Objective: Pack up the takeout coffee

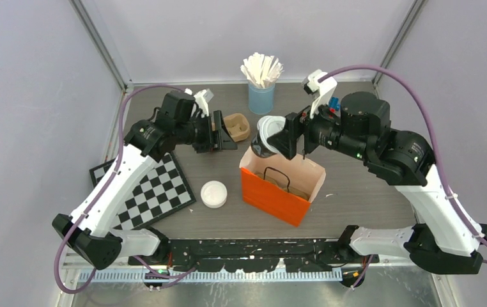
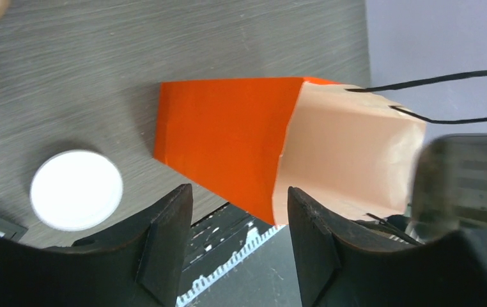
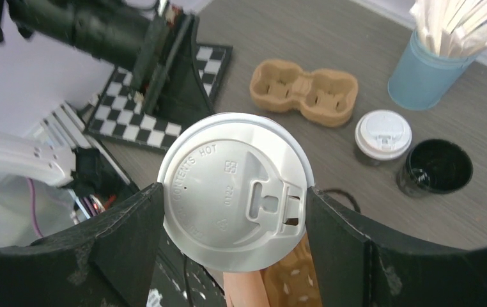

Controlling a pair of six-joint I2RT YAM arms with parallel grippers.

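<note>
Between lilac walls [image 1: 36,96] sits a grey table [image 1: 356,192] (woodgrain top).

Lidded black cup [image 3: 234,192] over bag [image 1: 273,195], second cup [image 3: 383,134] upright on table [image 3: 330,38]

White-and-black arms [image 1: 116,185]; purple cables [image 1: 365,66]

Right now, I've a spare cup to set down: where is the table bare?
Bare table lies right of the orange bag; a narrower gap lies between the loose white lid and the bag. Crowded: the back, with cup carrier and stirrer cup, and above the bag, where the right gripper holds a lidded cup.
</note>
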